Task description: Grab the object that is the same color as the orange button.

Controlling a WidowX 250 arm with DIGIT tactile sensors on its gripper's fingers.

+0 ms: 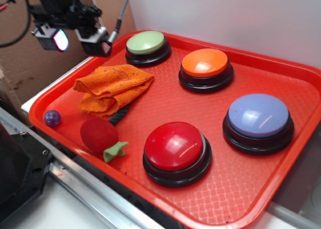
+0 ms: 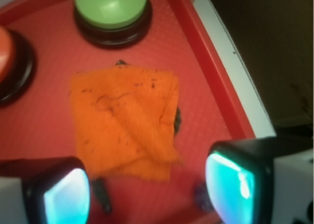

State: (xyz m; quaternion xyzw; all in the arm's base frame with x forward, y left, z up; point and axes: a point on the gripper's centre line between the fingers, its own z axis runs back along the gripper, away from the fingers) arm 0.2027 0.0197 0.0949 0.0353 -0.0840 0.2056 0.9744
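Here, the black two-fingered gripper (image 1: 77,38) hangs open and empty above the folded orange woven microfibre cloth (image 1: 113,87), which lies on the red plastic tray (image 1: 281,189) just in front of the pale green dome button (image 1: 147,45), well left of the glossy orange dome button (image 1: 205,68). The wrist view puts the cloth (image 2: 126,118) squarely ahead between the glowing pads (image 2: 66,197); the exterior view alone shows the gripper's height and, near the cloth, the red plush strawberry (image 1: 99,135).

My tool (image 1: 80,38) is black, with two white-edged fingers (image 2: 245,180) carrying glowing cyan pads; a grey ribbed cable (image 1: 123,10) runs up.
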